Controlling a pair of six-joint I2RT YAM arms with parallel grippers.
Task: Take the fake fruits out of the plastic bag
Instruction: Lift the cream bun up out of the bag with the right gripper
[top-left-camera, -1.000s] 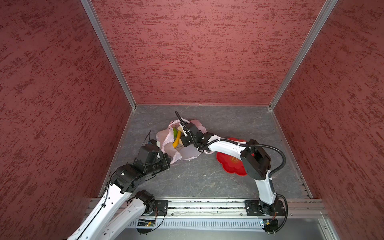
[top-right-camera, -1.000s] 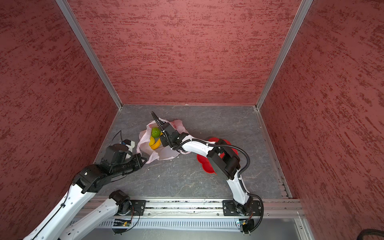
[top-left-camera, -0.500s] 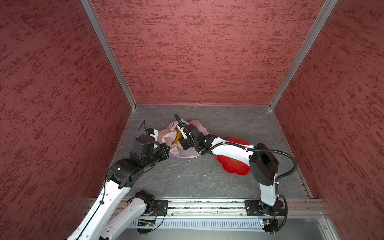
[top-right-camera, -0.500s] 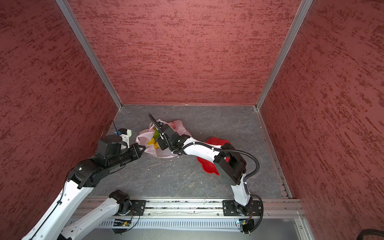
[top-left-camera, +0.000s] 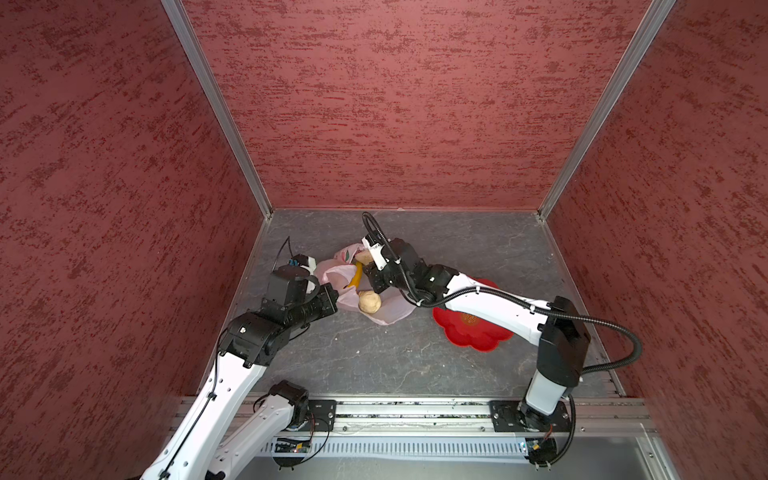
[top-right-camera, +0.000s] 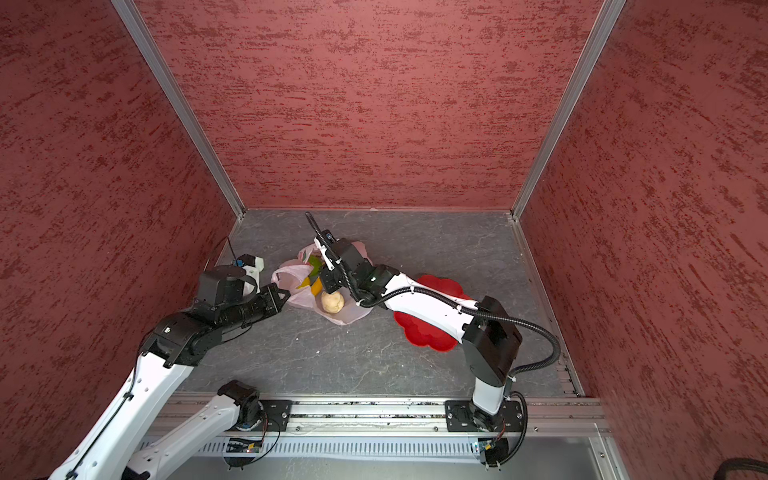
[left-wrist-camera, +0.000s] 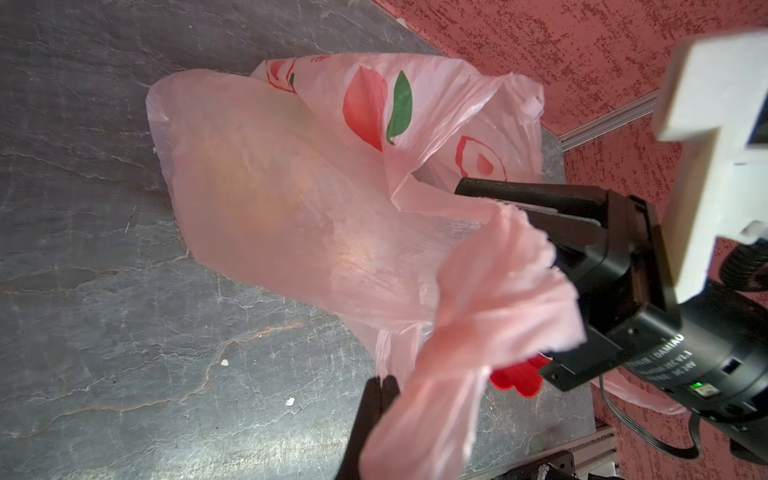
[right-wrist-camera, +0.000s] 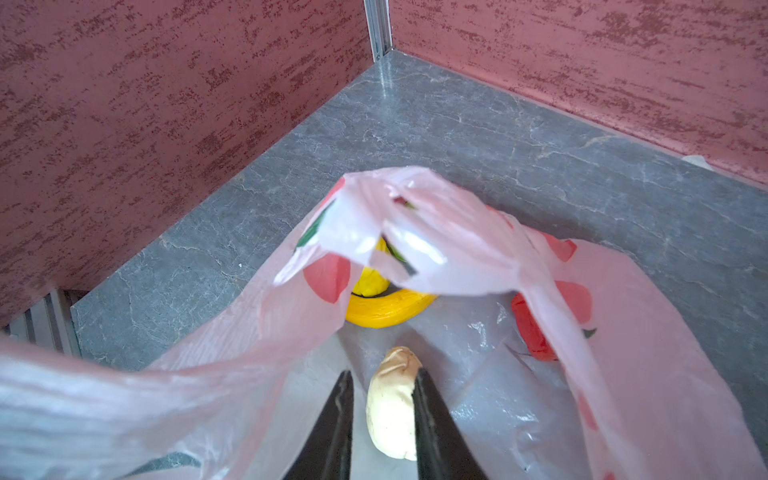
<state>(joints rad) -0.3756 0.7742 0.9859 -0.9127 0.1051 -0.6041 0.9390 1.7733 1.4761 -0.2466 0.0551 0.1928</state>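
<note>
Our right gripper (right-wrist-camera: 382, 374) reaches into the plastic bag (right-wrist-camera: 623, 332), its jaws part open and empty, a pale beige ball (right-wrist-camera: 392, 403) lying beyond the fingertips. Deeper inside the bag lies the yellow banana (right-wrist-camera: 386, 309). Our left gripper (left-wrist-camera: 378, 382) is closed, pinching the bag's twisted handle (left-wrist-camera: 478, 324). A second beige ball (top-left-camera: 369, 301) shows at the bag's near side, and the red dish (top-left-camera: 469, 332) sits just beside the bag.

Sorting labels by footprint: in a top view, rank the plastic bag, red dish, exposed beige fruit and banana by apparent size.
1. plastic bag, partly under the right arm.
2. red dish, also partly covered.
3. exposed beige fruit.
Unranked: banana, only a strip shows.
</note>
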